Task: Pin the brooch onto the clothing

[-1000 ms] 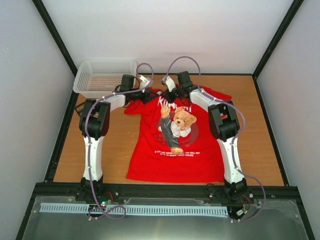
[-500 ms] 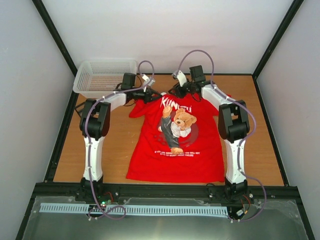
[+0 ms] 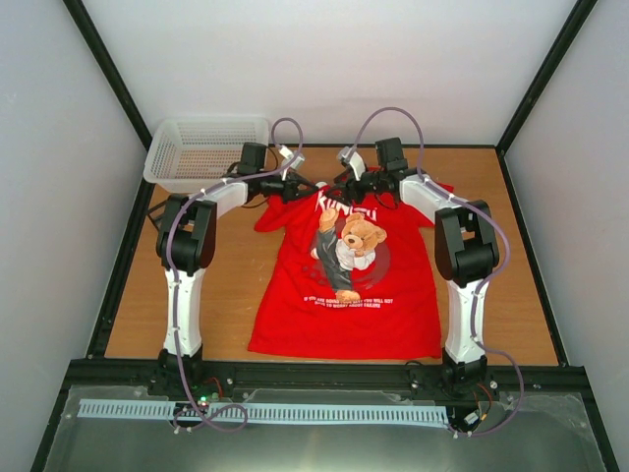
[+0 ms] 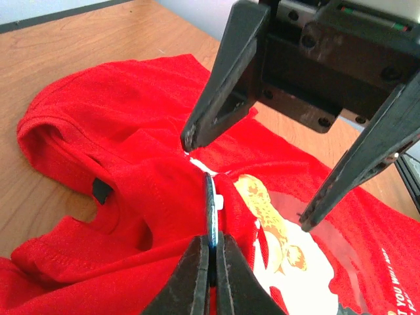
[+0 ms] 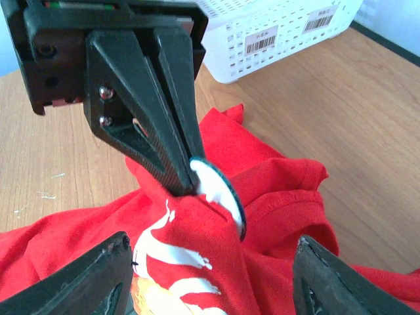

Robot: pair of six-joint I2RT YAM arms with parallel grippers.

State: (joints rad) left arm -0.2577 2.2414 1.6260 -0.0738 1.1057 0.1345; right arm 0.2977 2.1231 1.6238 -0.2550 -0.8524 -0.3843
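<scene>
left jaws clamped on brooch (image 4: 209, 211) | right jaws apart over T-shirt (image 4: 98, 131) | brooch's white face: right-wrist and top external views

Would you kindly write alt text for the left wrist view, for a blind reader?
The left gripper, jaws shut, pinches a dark-blue brooch, seen edge-on, at a fold of the red T-shirt near its collar. The right gripper faces it, jaws open, over the wooden table.
</scene>
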